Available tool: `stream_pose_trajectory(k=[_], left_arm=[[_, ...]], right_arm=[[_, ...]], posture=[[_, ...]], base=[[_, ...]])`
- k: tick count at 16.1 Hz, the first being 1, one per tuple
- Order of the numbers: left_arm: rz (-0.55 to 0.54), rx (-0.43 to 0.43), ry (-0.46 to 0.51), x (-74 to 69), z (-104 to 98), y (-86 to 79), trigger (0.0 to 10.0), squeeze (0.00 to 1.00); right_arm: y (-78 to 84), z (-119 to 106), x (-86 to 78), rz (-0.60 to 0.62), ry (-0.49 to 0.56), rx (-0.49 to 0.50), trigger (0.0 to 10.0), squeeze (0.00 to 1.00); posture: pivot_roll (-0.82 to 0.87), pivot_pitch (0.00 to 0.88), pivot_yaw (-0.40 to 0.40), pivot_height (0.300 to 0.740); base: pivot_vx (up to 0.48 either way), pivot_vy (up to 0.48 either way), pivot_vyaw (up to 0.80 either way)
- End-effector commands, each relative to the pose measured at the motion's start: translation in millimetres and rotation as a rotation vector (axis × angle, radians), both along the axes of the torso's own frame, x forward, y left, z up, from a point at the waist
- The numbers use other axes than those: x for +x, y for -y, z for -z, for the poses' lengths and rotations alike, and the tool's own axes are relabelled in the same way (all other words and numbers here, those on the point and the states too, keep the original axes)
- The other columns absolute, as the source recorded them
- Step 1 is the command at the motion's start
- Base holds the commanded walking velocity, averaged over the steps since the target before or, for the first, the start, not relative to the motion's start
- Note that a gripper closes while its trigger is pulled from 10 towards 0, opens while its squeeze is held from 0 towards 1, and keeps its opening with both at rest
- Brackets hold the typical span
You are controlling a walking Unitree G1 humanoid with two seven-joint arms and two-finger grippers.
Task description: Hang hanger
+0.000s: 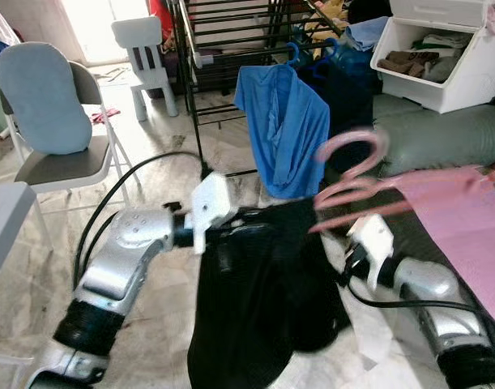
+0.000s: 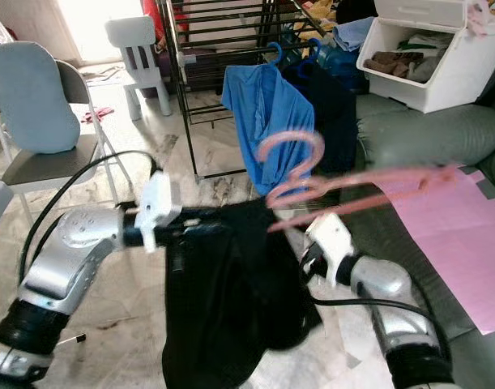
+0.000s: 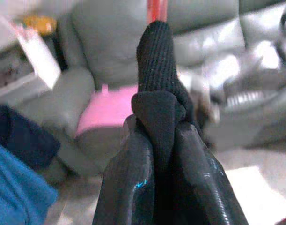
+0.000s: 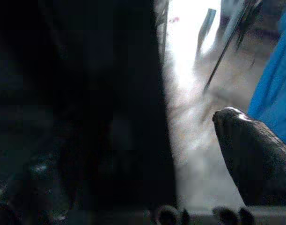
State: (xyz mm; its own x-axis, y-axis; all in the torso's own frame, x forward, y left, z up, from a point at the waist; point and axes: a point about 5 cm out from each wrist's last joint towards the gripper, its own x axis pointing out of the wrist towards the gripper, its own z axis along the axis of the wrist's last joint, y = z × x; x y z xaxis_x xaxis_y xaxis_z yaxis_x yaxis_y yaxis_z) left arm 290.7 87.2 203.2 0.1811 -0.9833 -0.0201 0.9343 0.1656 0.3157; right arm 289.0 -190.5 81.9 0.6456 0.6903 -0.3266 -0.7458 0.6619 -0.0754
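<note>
Your left gripper clamps black garment, draped between arms. Pink hanger blurred above right gripper; its finger state: cannot tell. Drying rack stands beyond, blue shirt hanging.

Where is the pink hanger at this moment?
The pink hanger is in the air right of centre in the head views, above the right gripper, its hook just in front of the blue shirt hanging on the black rack.

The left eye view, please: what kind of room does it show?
Probably a home living area used for laundry: a black drying rack with a blue shirt hanging, a grey sofa, and a white bin of clothes.
</note>
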Motion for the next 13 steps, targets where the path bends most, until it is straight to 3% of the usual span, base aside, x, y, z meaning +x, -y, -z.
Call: stream_pose_trajectory(k=[1,3,5,6,8,10,13], left_arm=[[-0.016,-0.07,0.094,2.2,-26,-1.9,0.0,0.0],[-0.045,-0.08,0.109,6.2,-28,-5.6,0.0,0.0],[-0.085,-0.141,0.095,9.5,-38,-12.9,0.0,0.0],[-0.127,-0.219,0.078,13.1,-54,-21.5,0.0,0.0],[-0.173,-0.257,0.091,18.7,-65,-32.4,0.0,0.0],[-0.242,-0.247,0.112,25.8,-67,-47.6,0.0,0.0],[-0.328,-0.207,0.072,29.3,-52,-69.6,0.0,0.0]], right_arm=[[6.0,18,-8.0,0.033,-0.121,-0.047,10.0,0.0],[15.0,28,-15.6,0.069,-0.202,-0.047,10.0,0.0],[34.5,39,-25.8,0.167,-0.29,-0.007,10.0,0.0],[54.1,49,-34.5,0.269,-0.344,0.001,10.0,0.0],[63.6,56,-40.1,0.338,-0.383,-0.009,10.0,0.0],[72.9,57,-43.7,0.405,-0.399,0.014,10.0,0.0],[107.8,45,-37.0,0.623,-0.344,0.034,10.0,0.0]], posture=[[-0.07,0.0,0.022,0.74],[-0.07,0.0,0.021,0.74],[-0.07,0.0,0.02,0.74],[-0.08,0.0,0.018,0.74],[-0.08,0.0,0.015,0.74],[-0.08,0.0,0.012,0.74],[-0.09,0.0,0.003,0.74]], base=[[0.0,0.0,0.0],[0.0,0.0,0.0],[0.0,0.0,0.0],[0.0,0.0,0.0],[0.0,0.0,0.0],[0.0,0.0,0.0],[0.0,0.0,0.0]])
